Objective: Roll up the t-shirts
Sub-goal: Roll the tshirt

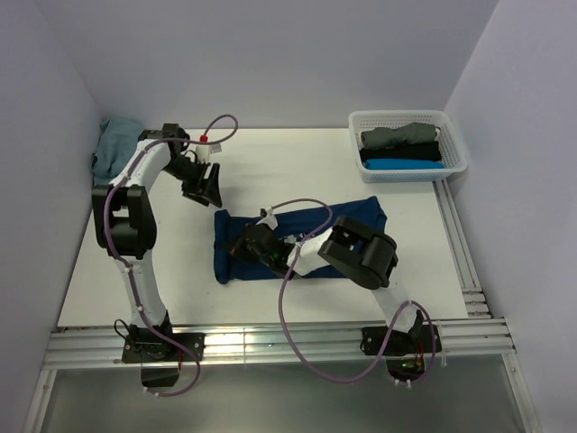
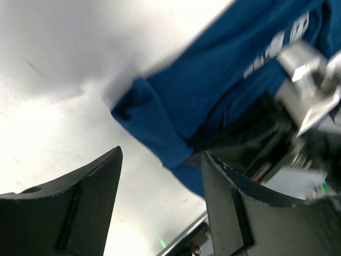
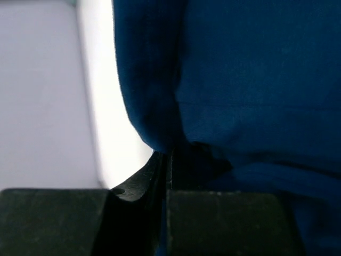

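A dark navy t-shirt [image 1: 347, 221] lies folded into a long strip across the middle of the white table [image 1: 415, 271]. My right gripper [image 1: 249, 245] is low over the strip's left end, shut on a pinch of the navy cloth. In the right wrist view the shut gripper [image 3: 166, 156] meets the t-shirt [image 3: 240, 80] at its fold edge. My left gripper [image 1: 204, 185] hangs open just beyond the strip's far left corner, holding nothing. The left wrist view has the gripper [image 2: 161, 152] wide apart over bare table, with the shirt's corner [image 2: 154, 128] just ahead.
A white basket [image 1: 397, 115] at the back right holds rolled shirts: grey [image 1: 401, 135], black [image 1: 397, 153] and bright blue [image 1: 406, 164]. A dusty teal shirt [image 1: 113, 149] lies heaped at the back left. Metal rails [image 1: 270, 343] run along the near edge.
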Tool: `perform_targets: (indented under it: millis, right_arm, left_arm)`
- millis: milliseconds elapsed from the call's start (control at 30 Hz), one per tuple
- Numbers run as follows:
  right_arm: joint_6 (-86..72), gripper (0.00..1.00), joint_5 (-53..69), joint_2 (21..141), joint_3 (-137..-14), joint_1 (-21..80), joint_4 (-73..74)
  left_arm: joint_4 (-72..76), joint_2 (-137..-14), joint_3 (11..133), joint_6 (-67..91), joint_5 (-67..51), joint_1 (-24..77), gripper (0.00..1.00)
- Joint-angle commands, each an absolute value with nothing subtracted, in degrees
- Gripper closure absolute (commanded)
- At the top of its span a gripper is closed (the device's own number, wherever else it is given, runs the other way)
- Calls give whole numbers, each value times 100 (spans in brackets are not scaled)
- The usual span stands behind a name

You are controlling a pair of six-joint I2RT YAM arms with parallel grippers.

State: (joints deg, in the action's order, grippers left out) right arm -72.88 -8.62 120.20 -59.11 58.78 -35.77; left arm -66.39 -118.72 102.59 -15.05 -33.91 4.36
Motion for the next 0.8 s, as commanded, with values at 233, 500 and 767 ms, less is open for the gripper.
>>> perform_targets:
  millis: [233,500,767]
  right_arm:
    - [-8235,100,-334,12217,-5414,5607,-5519]
    - [-8218,100,-387,12155,-5352,5625,-5196]
    - [-7849,88,-808,11743,-5589,5792,-3852]
  left_arm:
    - [-6118,-11566,8676,-2154,-4263,325,34]
    - [-5336,-11900,8385,-1539,-4061,395,38]
    - [-5027,-11989,8394,-1029,-3226,677,70]
